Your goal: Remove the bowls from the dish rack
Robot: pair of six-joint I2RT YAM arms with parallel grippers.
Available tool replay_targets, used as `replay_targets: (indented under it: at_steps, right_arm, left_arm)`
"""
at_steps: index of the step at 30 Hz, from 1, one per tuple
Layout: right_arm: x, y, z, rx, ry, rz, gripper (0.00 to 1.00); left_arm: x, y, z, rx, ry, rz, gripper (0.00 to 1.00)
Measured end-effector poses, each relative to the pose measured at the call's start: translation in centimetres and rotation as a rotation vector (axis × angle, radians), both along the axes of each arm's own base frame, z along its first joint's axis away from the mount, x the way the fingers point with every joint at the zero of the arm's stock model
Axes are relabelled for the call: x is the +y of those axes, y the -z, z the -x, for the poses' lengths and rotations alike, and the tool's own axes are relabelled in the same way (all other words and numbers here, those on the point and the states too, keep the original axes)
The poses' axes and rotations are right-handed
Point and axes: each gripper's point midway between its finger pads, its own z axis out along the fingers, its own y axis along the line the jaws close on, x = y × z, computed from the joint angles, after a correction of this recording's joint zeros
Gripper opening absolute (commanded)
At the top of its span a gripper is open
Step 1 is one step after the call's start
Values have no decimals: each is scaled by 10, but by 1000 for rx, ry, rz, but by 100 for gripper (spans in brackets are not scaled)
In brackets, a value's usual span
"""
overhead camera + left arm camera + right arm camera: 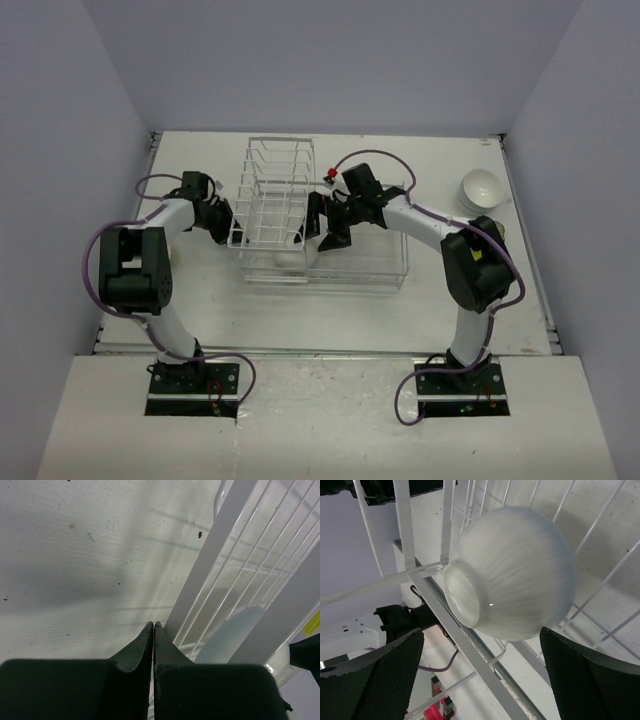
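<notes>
The white wire dish rack (pixel 372 279) stands mid-table, its tall slotted section at the left end. One white bowl (pixel 288 257) lies on its side inside it, under the slotted section. In the right wrist view this bowl (pixel 520 575) shows its foot ring, with rack wires (pixel 460 640) around it. My right gripper (pixel 322 240) is inside the low basket just right of the bowl, open (pixel 480 680) and empty, its fingers wide either side below the bowl. My left gripper (pixel 222 228) is shut (pixel 153 626) and empty beside the rack's left wall (pixel 220 545). The bowl's edge (pixel 235 635) shows through the wires.
A stack of white bowls (pixel 481 188) sits on the table at the far right, near the right wall. A red and white fitting (pixel 329 176) is on my right gripper. Grey walls close the table on three sides. A lime-yellow bowl partly shows at the far right, behind my right arm.
</notes>
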Motion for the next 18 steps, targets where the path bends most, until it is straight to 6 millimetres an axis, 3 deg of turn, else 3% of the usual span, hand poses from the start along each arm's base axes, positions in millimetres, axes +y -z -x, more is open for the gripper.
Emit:
replay_targets:
  at_steps: [18]
  right_arm:
    - [17, 32, 9, 116, -45, 0, 89]
  left_arm:
    - [-1, 2, 0, 3, 1, 3, 0]
